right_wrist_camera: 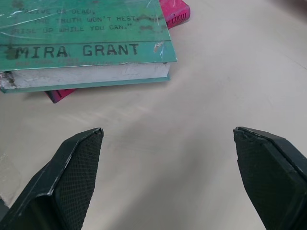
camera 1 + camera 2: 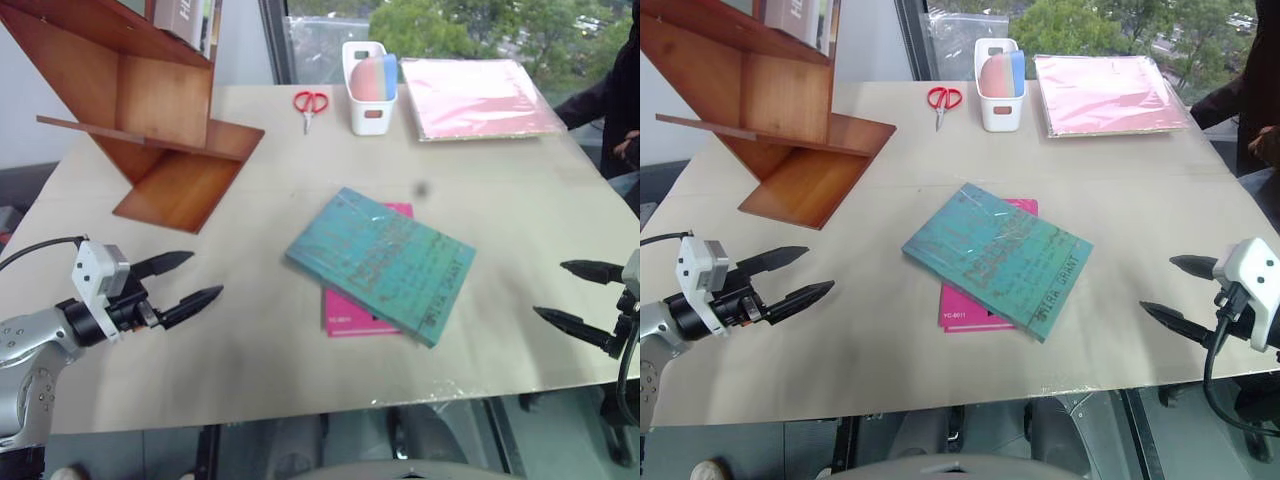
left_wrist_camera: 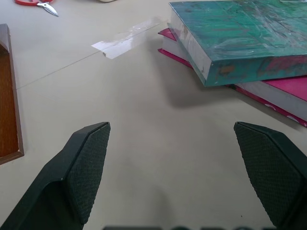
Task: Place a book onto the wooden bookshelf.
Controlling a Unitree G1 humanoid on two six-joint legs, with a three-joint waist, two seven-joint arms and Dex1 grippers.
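Book (image 2: pixel 382 262) lies flat mid-table atop a pink book (image 2: pixel 352 312), between both grippers, left (image 2: pixel 182 280) and right (image 2: pixel 1178 290), spread wide and empty, the right of which should close first and steady its right edge, the left staying open to grip it before lifting toward the bookshelf (image 2: pixel 140 110).

Pale beige table (image 2: pixel 300 370) fills most of the view, with a strip of clear tape (image 3: pixel 125 42) stuck on its surface. Window (image 2: pixel 460 25) behind the far edge, dark frame post (image 2: pixel 277 40) at its left, green trees outside. Plain white wall (image 2: pixel 240 40) left of the post. Daylight is even and soft. Grey floor (image 2: pixel 150 445) below the near edge.
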